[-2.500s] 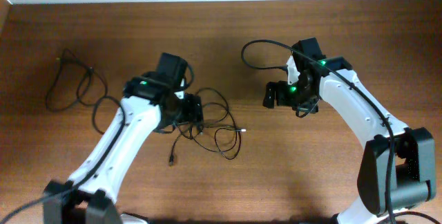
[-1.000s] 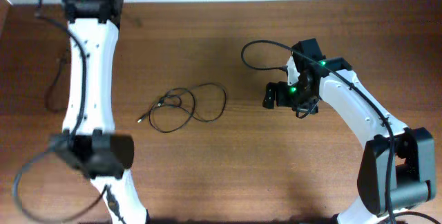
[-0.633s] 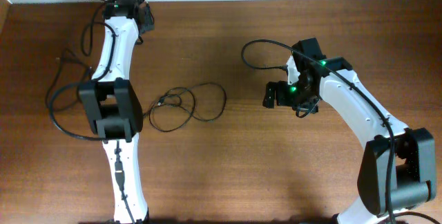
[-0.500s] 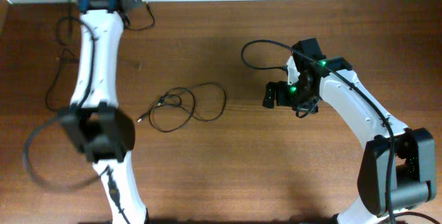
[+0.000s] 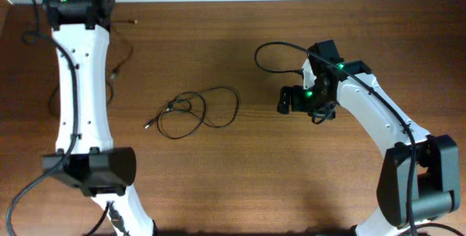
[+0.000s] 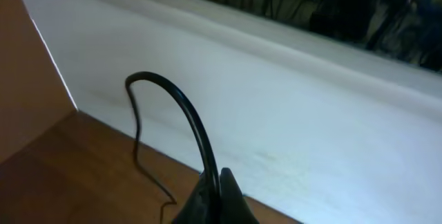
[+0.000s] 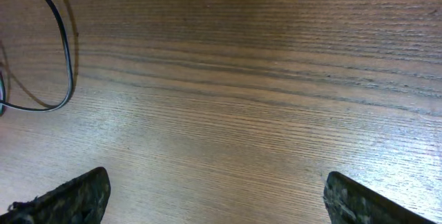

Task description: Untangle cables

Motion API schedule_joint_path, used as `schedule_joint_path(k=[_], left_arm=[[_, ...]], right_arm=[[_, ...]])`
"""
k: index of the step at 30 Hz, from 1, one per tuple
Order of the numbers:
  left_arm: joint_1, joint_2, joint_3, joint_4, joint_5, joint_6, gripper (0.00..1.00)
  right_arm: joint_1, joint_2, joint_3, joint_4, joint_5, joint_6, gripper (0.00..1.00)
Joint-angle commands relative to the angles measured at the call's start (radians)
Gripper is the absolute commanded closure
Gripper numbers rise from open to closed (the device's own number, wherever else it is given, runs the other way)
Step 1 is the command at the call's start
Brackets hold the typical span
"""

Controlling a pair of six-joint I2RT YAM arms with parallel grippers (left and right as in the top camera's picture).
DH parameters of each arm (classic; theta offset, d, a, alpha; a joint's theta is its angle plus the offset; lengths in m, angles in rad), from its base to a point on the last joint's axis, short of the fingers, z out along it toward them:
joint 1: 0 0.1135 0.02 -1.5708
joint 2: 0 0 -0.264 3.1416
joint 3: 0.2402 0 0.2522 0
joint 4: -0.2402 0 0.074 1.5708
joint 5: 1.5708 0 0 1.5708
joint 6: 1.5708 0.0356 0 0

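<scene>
My left arm (image 5: 76,61) reaches to the table's far left corner. In the left wrist view my left gripper (image 6: 215,191) is shut on a thin black cable (image 6: 186,113) that arcs up out of the fingers and drops to the wood. The overhead view shows that cable (image 5: 114,72) trailing beside the arm, its plug (image 5: 135,22) near the back edge. A second cable (image 5: 172,106) lies coiled mid-table. A third cable (image 5: 50,99) shows at the left, partly behind the arm. My right gripper (image 5: 285,99) (image 7: 221,200) stands open over bare wood, right of the coil, whose loop (image 7: 65,51) shows in the right wrist view.
The white wall (image 6: 290,113) runs along the table's back edge, close in front of the left gripper. A thick black wire (image 5: 273,46) loops off the right arm.
My left arm has left the tangle at mid-table and swung to the far left corner, carrying one cable away. A smaller coil stays behind. The right arm has not moved.
</scene>
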Motion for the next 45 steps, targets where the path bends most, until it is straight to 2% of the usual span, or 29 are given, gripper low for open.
schedule_joint_path(k=[1,5,7,11,14,16,17,19,20,21,24,26,27,29,30,32,33,35,37,38,40,42,44,45], left_arm=[[0.002,0.033,0.001,0.005,0.001,-0.006,1.00],[0.002,0.048,0.000,-0.051,0.001,-0.006,1.00],[0.002,0.111,-0.001,-0.106,0.002,-0.006,1.00],[0.000,0.297,-0.002,-0.138,0.137,-0.007,1.00],[-0.003,0.446,-0.002,-0.173,0.165,-0.047,1.00],[-0.011,0.452,-0.002,-0.222,0.182,-0.047,0.96],[-0.018,0.444,-0.001,-0.239,0.182,-0.047,0.82],[-0.029,0.406,0.003,-0.261,0.182,-0.047,0.24],[-0.032,0.366,0.009,-0.267,0.182,-0.047,0.03],[-0.033,0.304,0.012,-0.270,0.181,-0.047,0.01],[-0.033,0.119,0.012,-0.272,0.176,-0.047,0.01],[-0.033,0.051,0.012,-0.301,0.113,-0.047,0.01],[-0.033,0.037,0.012,-0.330,0.134,-0.048,0.01],[-0.033,0.034,0.011,-0.463,0.414,-0.044,0.01],[-0.033,0.035,0.002,-0.541,0.471,-0.044,0.01],[-0.034,0.037,-0.037,-0.737,0.472,-0.140,0.01],[-0.043,0.037,-0.114,-0.840,0.465,-0.329,0.01],[-0.083,0.037,-0.300,-0.760,0.450,-0.540,0.01],[-0.115,0.037,-0.488,-0.660,0.364,-0.793,0.01],[-0.126,0.037,-0.576,-0.600,0.363,-0.856,0.01],[-0.139,0.037,-0.761,-0.399,0.360,-0.878,0.00],[-0.137,0.037,-0.905,-0.254,0.360,-0.909,0.04],[-0.137,0.037,-0.986,-0.174,0.359,-0.912,0.09],[-0.137,0.037,-1.005,-0.166,0.359,-0.911,0.16]], right_arm=[[0.003,-0.011,0.001,0.001,-0.002,0.002,0.01],[0.003,-0.011,0.001,0.001,-0.002,0.002,0.01],[0.003,-0.011,0.001,0.001,-0.002,0.002,0.01],[0.003,-0.011,0.001,0.001,-0.002,0.001,0.01],[0.003,-0.011,0.001,0.001,-0.002,0.002,0.01],[0.003,-0.011,0.001,0.001,-0.002,0.002,0.02],[0.003,-0.011,0.001,0.001,-0.002,0.002,0.01],[0.003,-0.011,0.001,0.001,-0.002,0.002,0.01],[0.003,-0.011,0.001,0.001,-0.002,0.001,0.01],[0.003,-0.011,0.001,0.001,-0.002,0.002,0.01],[0.003,-0.011,0.001,0.001,-0.002,0.002,0.01],[0.003,-0.011,0.001,0.001,-0.002,0.002,0.01],[0.003,-0.011,0.001,0.001,-0.002,0.002,0.01],[0.003,-0.011,0.001,0.001,-0.002,0.002,0.01],[0.003,-0.011,0.001,0.001,-0.002,0.002,0.02],[0.003,-0.011,0.001,0.001,-0.002,0.002,0.01],[0.003,-0.011,0.001,0.001,-0.002,0.002,0.01],[0.003,-0.011,0.001,0.001,-0.002,0.002,0.01],[0.003,-0.011,0.001,0.001,-0.002,0.002,0.01],[0.003,-0.011,0.001,0.001,-0.002,0.001,0.01],[0.003,-0.011,0.001,0.001,-0.002,0.002,0.01],[0.003,-0.011,0.001,0.001,-0.002,0.002,0.01],[0.003,-0.011,0.001,0.001,-0.002,0.001,0.01],[0.003,-0.011,0.001,0.001,-0.002,0.001,0.01]])
